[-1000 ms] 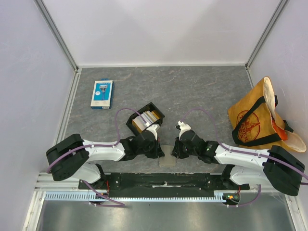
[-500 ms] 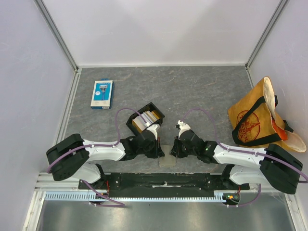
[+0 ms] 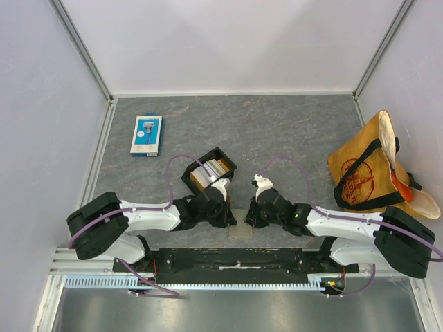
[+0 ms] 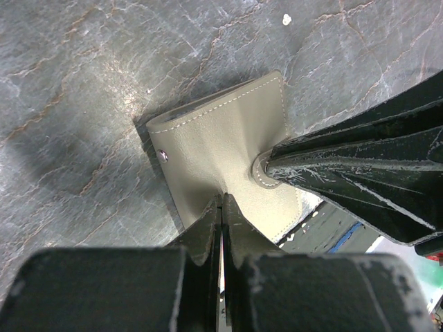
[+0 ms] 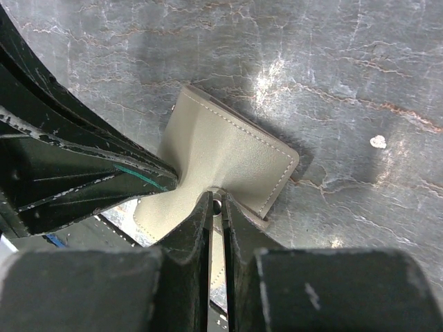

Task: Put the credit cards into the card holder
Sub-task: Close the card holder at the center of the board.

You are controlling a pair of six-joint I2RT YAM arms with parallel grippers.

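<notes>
Pale lilac walls [image 3: 235, 41] close in three sides of the space, with metal posts [image 3: 79, 45] slanting down the back corners. The table [image 3: 277, 131] is a dark grey sheet made to look like stone. It is veined with lighter cracks and shines where the light falls on it.

An orange cloth bag [image 3: 374, 169] with black handles lies well out to the right of the right gripper [image 3: 250, 220], against the right wall. A black tray [image 3: 188, 181] sits just beyond the left gripper [image 3: 228, 220], turned at an angle. The cards [image 3: 208, 171] stand packed on edge inside the tray. A blue-and-white pack [image 3: 147, 135] lies flat farther off, beyond the left gripper and to its left.

The grey-tan card holder [image 3: 241, 232] lies on the table directly between the two grippers, near the arms' bases. The left gripper's fingers are pressed together on one edge of the card holder. The right gripper's fingers are nearly together and pinch the opposite side, where the material puckers around their tips. One corner of the card holder lifts slightly off the table. A small metal snap [image 4: 163, 155] shows near the edge farthest from both sets of fingers.
</notes>
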